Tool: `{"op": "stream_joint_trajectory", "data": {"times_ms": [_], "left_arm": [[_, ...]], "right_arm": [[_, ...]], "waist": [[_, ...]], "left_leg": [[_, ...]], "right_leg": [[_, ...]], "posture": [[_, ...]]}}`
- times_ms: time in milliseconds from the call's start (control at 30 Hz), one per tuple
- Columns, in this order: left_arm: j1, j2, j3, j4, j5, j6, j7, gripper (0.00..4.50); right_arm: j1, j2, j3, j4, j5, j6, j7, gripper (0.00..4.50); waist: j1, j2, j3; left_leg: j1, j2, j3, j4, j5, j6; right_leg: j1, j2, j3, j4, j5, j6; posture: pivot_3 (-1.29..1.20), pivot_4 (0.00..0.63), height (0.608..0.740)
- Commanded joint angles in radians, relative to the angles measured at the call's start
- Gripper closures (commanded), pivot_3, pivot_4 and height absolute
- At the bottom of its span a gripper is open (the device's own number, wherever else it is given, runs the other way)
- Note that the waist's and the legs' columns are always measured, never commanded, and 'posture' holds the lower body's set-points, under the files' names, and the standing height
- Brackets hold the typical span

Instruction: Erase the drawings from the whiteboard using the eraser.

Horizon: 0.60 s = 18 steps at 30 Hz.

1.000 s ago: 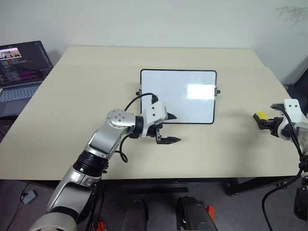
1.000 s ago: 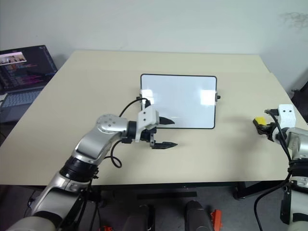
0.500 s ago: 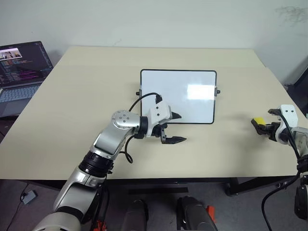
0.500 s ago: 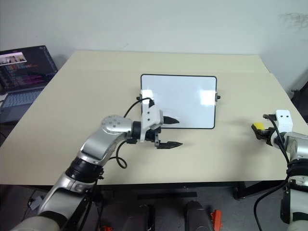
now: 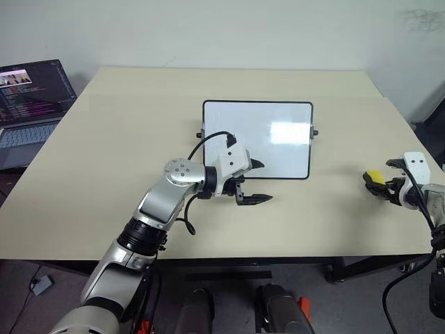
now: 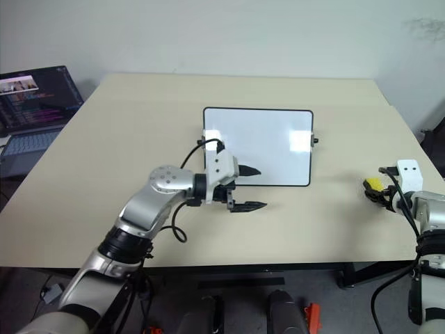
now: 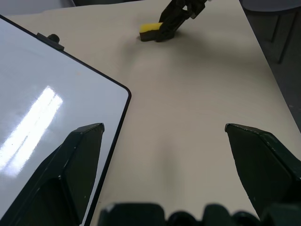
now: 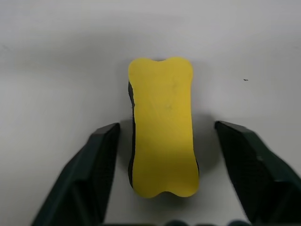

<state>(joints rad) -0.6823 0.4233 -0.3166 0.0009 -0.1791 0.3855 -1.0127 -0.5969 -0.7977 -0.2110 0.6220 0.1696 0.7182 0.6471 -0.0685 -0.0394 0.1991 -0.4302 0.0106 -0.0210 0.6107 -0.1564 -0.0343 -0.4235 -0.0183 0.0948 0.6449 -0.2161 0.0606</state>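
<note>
The whiteboard lies flat mid-table, black-framed. The drawings are out of view; its face reads plain white with a glare patch. The yellow eraser with its dark base rests on the table at the far right. My right gripper stands open around it, and in the right wrist view the eraser lies between the fingers with a gap on each side. My left gripper hovers open and empty at the board's near edge; its wrist view shows the board's corner and the distant eraser.
An open laptop sits on a lower surface at the far left. The beige table stretches around the board. Its right edge runs close to the eraser and right gripper.
My right gripper has sunk a little and opened, letting go of the eraser, which now lies on the table. The left arm has hardly moved.
</note>
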Motion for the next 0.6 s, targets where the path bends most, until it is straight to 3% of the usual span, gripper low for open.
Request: {"op": "stream_joint_trajectory", "data": {"times_ms": [33, 167, 300, 467, 600], "left_arm": [[-0.023, 0.005, 0.032, -0.021, -0.005, -0.004, 0.009, 0.00], [-0.024, 0.011, 0.050, -0.031, -0.011, 0.002, 0.016, 0.00], [-0.030, 0.028, 0.120, -0.043, -0.044, 0.032, 0.043, 0.00], [-0.051, 0.041, 0.250, 0.023, -0.029, 0.010, 0.175, 0.00], [-0.052, 0.059, 0.319, 0.073, 0.025, -0.039, 0.313, 0.00]], "right_arm": [[-0.002, -0.041, -0.014, -0.053, 0.015, 0.017, 0.024, 0.03], [0.001, -0.073, -0.020, -0.127, 0.014, 0.033, 0.020, 0.03], [-0.019, -0.089, -0.036, -0.324, 0.034, 0.093, 0.000, 0.03], [-0.065, 0.016, -0.043, -0.466, 0.069, 0.055, -0.065, 0.03], [-0.071, 0.127, -0.038, -0.457, 0.054, -0.029, -0.150, 0.03]], "waist": [[0.000, 0.000, 0.000], [0.000, 0.000, 0.000], [-0.008, 0.000, 0.000], [-0.016, 0.000, 0.000], [-0.016, 0.000, 0.000]], "left_leg": [[0.000, 0.000, 0.000, 0.000, 0.000, 0.000], [0.000, 0.000, 0.000, 0.000, 0.000, 0.000], [0.000, 0.000, 0.000, 0.000, 0.000, 0.000], [0.000, 0.000, -0.001, 0.000, 0.000, 0.000], [0.002, 0.001, -0.001, 0.000, 0.000, 0.000]], "right_leg": [[0.000, 0.000, 0.000, 0.000, 0.000, 0.000], [0.000, 0.000, 0.000, 0.000, 0.000, 0.000], [0.000, 0.000, 0.000, 0.000, 0.000, 0.000], [0.000, 0.000, -0.001, 0.000, 0.000, 0.000], [0.002, 0.001, -0.001, 0.000, 0.000, 0.000]], "posture": [[0.00, 0.150, 0.740], [0.00, 0.150, 0.740], [0.00, 0.150, 0.740], [0.00, 0.150, 0.740], [0.00, 0.150, 0.740]]}}
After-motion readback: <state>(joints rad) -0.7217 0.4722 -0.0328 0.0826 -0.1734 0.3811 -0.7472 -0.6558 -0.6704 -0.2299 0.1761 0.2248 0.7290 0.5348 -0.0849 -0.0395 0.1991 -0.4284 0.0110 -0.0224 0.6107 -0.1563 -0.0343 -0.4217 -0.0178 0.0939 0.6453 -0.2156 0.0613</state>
